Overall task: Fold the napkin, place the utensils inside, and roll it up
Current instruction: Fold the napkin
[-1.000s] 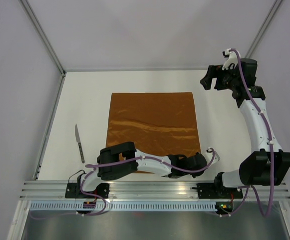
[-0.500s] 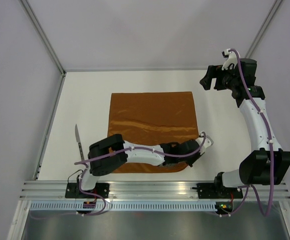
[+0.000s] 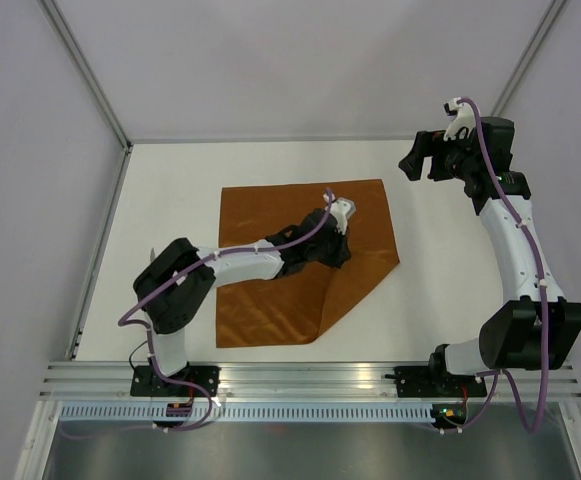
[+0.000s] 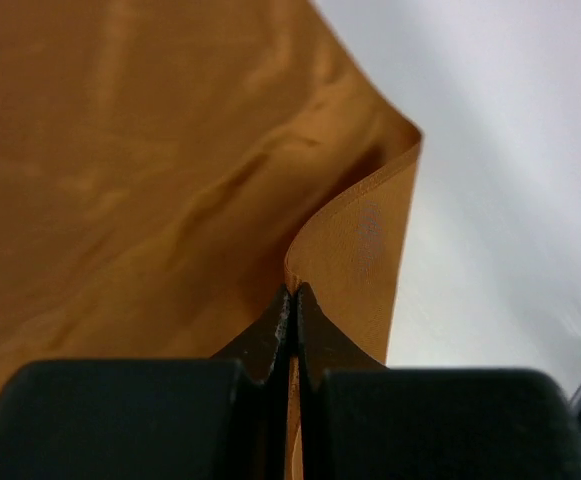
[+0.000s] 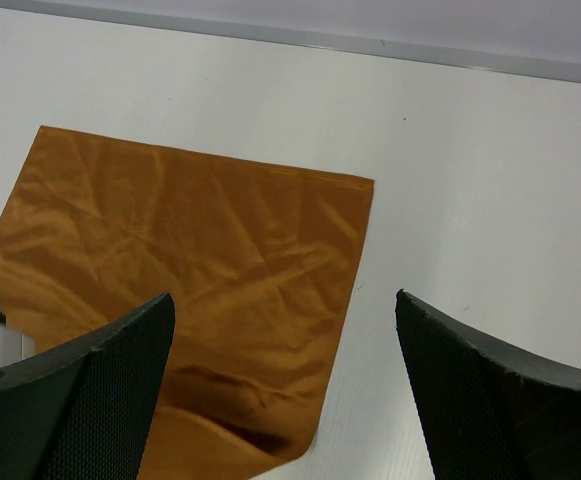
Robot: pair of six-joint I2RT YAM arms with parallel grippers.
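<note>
Pinching the napkin corner, left gripper holds it above table

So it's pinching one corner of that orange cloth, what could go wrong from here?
The left gripper is shut on only a small bit of the napkin near its edge, so the shiny cloth might slip out mid-fold. Nothing pins the rest of the napkin down, since the right gripper hangs open off to the side. The whole cloth may drag, and the fold could land crooked.

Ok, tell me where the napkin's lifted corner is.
Top view: pinched in the shut left pincer, held above the right half of the napkin, about midway between its near and far edges.
</note>
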